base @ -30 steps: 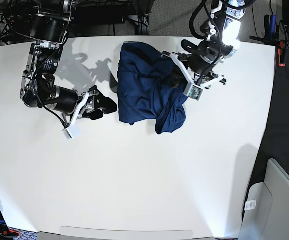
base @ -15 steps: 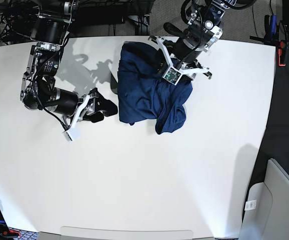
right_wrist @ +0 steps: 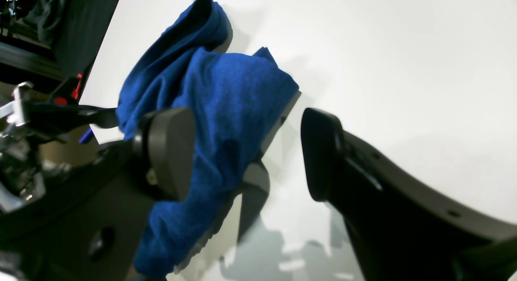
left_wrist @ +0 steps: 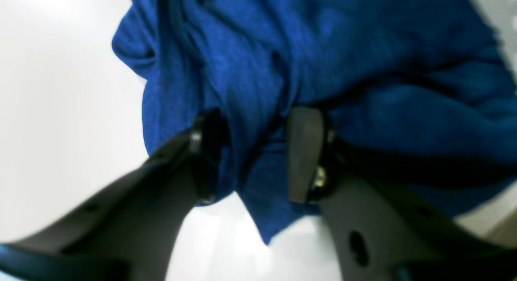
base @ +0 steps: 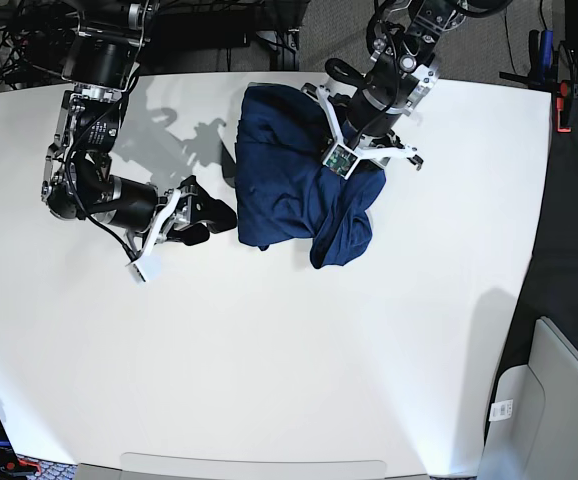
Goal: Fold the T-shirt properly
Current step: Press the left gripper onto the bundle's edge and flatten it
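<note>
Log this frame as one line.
T-shirt: bunched heap on table | left gripper: jaws astride a fold | right gripper: open, beside shirt, holding nothing

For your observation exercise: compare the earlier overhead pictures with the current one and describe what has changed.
The left arm swung from the T-shirt's outer side in over the garment, toward the table's far edge; its left claw now has cloth between its fingers, though a firm grip is not clear. The right claw stayed open beside the shirt, and the crumpled shirt barely shifted.

White table (base: pixel 269 360); dark navy T-shirt (base: pixel 289 185) bunched in crumpled heap near far edge.
</note>
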You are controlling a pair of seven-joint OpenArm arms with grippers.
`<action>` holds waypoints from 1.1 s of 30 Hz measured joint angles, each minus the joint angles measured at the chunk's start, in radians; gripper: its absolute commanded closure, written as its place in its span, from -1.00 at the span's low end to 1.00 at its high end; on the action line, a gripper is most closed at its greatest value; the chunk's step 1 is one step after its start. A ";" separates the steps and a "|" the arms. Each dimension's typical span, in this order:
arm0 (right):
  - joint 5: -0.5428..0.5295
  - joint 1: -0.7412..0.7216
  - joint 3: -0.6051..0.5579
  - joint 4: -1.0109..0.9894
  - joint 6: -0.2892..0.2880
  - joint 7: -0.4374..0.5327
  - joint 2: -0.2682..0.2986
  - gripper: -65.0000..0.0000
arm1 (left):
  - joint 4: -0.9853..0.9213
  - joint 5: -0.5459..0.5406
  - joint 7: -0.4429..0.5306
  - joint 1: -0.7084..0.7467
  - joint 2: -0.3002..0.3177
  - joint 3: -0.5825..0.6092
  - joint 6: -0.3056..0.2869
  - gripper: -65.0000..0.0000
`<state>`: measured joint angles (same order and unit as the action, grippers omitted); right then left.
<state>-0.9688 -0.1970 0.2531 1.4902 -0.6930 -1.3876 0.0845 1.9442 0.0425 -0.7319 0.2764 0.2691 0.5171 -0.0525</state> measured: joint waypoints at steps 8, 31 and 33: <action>0.001 0.003 0.000 0.000 0.001 0.000 0.000 -0.26 | 0.072 0.103 -0.001 0.035 0.008 -0.002 0.001 1.00; 0.005 -0.006 0.000 0.000 0.001 0.001 -0.002 -0.26 | 0.128 0.552 0.096 0.248 0.003 0.085 -0.010 1.00; 0.010 -0.014 0.000 -0.001 0.000 0.003 -0.002 -0.26 | 0.129 0.615 0.108 0.262 0.008 0.122 -0.010 1.00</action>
<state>-0.9592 -0.2108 0.2527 1.4895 -0.6926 -1.3842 0.0830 2.0727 0.6571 -0.6243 0.5385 0.2768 0.6395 -0.0624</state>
